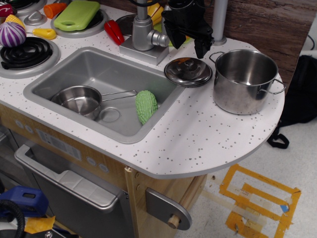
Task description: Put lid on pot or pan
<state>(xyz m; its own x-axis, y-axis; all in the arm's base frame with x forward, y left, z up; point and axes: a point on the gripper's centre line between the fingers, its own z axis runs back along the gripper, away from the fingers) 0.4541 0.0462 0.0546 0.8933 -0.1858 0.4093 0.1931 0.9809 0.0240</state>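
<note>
Observation.image showed the gripper (190, 42) hanging empty, fingers slightly parted, with the lid (188, 71) just below and the stockpot (245, 82) beside it.

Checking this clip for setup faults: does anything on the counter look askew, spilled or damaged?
Nothing is spilled or broken. The lid lies on the counter overhanging the sink corner, beside the open pot. A saucepan and green vegetable lie in the sink.

We see the dark domed lid (188, 71) knob up, flat on the counter's back edge, just beside the open, upright steel stockpot (246, 82) near the rounded right end
</note>
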